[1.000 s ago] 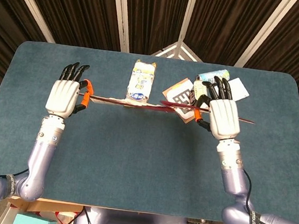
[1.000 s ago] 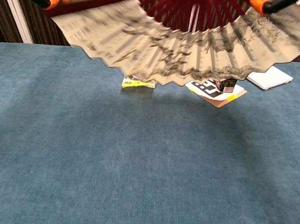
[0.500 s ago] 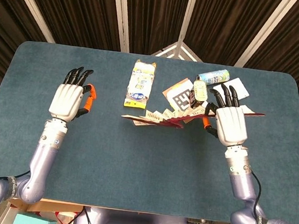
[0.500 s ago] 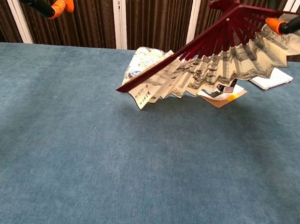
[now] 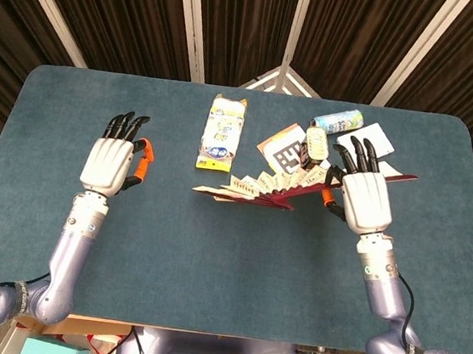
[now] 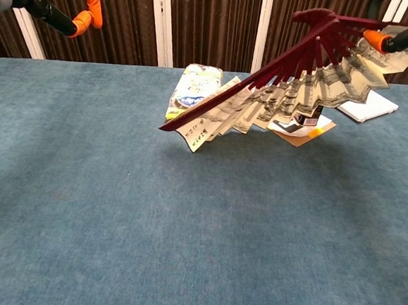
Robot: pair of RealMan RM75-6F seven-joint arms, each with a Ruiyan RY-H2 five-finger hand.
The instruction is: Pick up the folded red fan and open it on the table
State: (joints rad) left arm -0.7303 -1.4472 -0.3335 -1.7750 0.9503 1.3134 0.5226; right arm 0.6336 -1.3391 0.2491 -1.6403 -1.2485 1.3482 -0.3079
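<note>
Fan: the fan [image 6: 278, 102] had dark red slats and pleated cream paper printed with black script; it was half spread, one end held at the right, the free slat sloping down to the left, its tip hanging above the desk [image 5: 210, 259]
Desk surface: blue-green, carpet-like nap, rounded corners
Other things: a flat yellow and white packet [image 5: 221, 132] lay behind the fan, beside a card with a black square code [image 5: 289, 153], a small can [image 5: 337, 120] and a white pad [image 6: 367, 105] (all at the far side)
Change: a second earlier both hands held the fan stretched wide; by now the left had let go and the pleats had sagged together, little altered in the last half second
Right hand: the right hand [image 5: 364, 196] pinched the fan's end slat between orange thumb tip and a finger, other fingers pointing away from the robot
Left hand: the left hand [image 5: 112, 161] was raised well left of the fan, holding nothing, thumb and index tips close together, other fingers extended
</note>
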